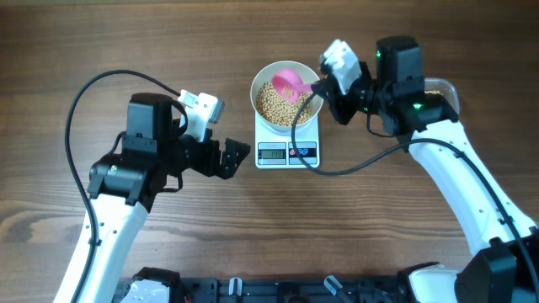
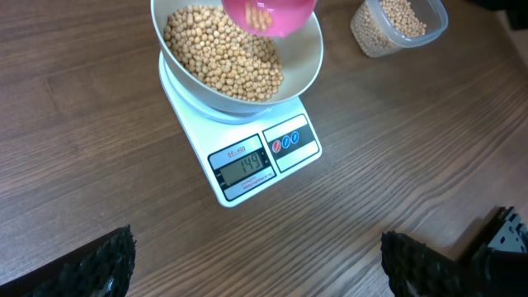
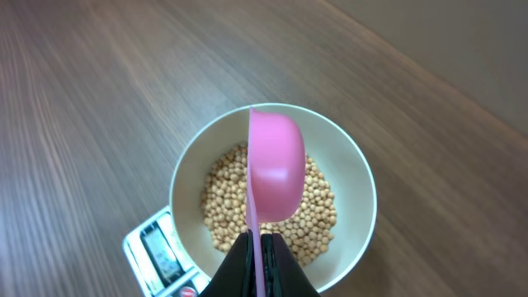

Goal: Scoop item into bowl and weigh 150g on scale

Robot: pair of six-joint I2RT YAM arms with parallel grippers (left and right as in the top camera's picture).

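The right end effector point(image 3: 257, 247) is pinched tight on the thin handle of a pink scoop point(image 3: 276, 177), its two dark fingers pressed against either side of it at the bottom centre of the right wrist view. The scoop is rolled onto its side there, seen almost edge-on, and it hangs over the middle of the white bowl point(image 3: 353, 177). In the left wrist view a few beans show inside the scoop point(image 2: 268, 15) at the top centre of the frame.

Under the scoop, the beans point(image 3: 223, 198) cover the bottom of the bowl in a loose, shallow heap. The bowl stands on the white scale point(image 2: 256, 165), whose grey display faces the lower part of the left wrist view and appears to read 149; a button panel sits just right of the display.

From overhead, bowl point(image 1: 255, 97), beans point(image 1: 274, 105) and scale point(image 1: 286, 153) sit at upper centre, with the right end effector point(image 1: 322, 88) just right of the bowl rim.

The left end effector point(image 1: 232, 158) has its jaws spread wide and holds nothing, just left of the scale on the wooden counter point(image 1: 84, 50). A clear tub point(image 2: 400, 25) with more beans stands at the upper right of the left wrist view, apart from the scale.
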